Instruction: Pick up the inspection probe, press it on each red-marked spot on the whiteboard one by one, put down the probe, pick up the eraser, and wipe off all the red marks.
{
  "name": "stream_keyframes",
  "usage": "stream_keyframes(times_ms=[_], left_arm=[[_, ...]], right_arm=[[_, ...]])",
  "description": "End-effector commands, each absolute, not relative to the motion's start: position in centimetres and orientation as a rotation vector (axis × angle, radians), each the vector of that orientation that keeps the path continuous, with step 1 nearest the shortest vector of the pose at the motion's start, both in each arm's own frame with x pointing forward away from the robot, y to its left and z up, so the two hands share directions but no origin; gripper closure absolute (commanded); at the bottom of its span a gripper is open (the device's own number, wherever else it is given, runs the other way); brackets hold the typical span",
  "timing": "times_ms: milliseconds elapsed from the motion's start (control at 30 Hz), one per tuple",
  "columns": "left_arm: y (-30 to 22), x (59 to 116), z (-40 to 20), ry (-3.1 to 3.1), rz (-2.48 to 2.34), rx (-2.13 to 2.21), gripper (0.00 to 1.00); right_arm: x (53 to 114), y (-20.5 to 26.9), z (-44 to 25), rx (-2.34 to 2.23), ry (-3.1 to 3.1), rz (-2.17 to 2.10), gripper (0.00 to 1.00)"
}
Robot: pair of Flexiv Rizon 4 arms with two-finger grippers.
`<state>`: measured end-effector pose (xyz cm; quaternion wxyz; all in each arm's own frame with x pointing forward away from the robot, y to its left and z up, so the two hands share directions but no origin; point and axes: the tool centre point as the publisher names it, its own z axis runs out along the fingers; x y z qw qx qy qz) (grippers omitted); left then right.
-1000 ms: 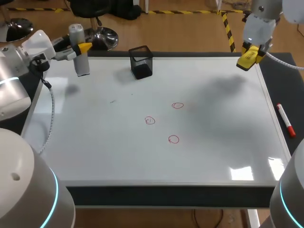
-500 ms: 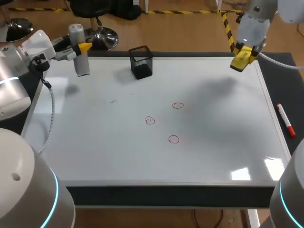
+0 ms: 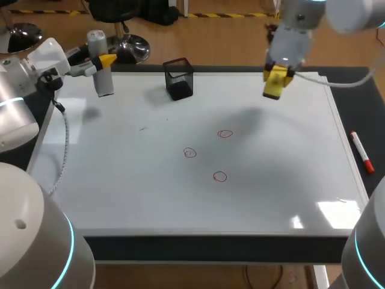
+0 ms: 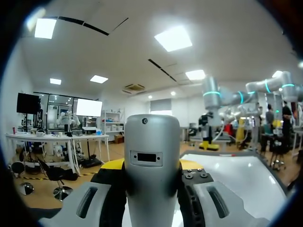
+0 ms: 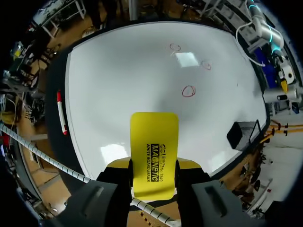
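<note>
The whiteboard carries three small red circles: one, a second and a third. At the far left corner my left gripper is shut on the grey cylindrical probe, which stands upright above the board. The left wrist view shows the probe filling the space between the fingers. Over the board's far right part, my right gripper is shut on the yellow eraser. In the right wrist view the eraser points out toward the red circles.
A black mesh pen holder stands at the board's far edge, between the two grippers. A red marker lies on the dark table to the right of the board; it also shows as the marker in the right wrist view.
My right arm has carried the eraser leftward from the board's far right corner toward the middle. The left arm and probe have not moved.
</note>
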<state>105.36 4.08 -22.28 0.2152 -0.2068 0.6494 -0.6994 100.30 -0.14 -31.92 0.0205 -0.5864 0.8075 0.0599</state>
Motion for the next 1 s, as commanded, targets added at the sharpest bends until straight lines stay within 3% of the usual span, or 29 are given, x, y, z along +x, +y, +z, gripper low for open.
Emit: stream_keyframes(times_ms=[33,400,1000], left_arm=[[4.1,105.4,-22.3,1.797,-1.94,-0.572,1.0],[4.1,105.4,-22.3,1.797,-1.94,-0.572,1.0],[4.1,105.4,-22.3,1.797,-1.94,-0.572,1.0]], right_arm=[[98.0,3.2,-31.7,-1.909,2.44,0.14,1.0],[93.3,11.0,-32.3,-2.14,2.311,0.046,1.0],[87.6,19.1,-35.9,-2.222,2.259,0.104,1.0]])
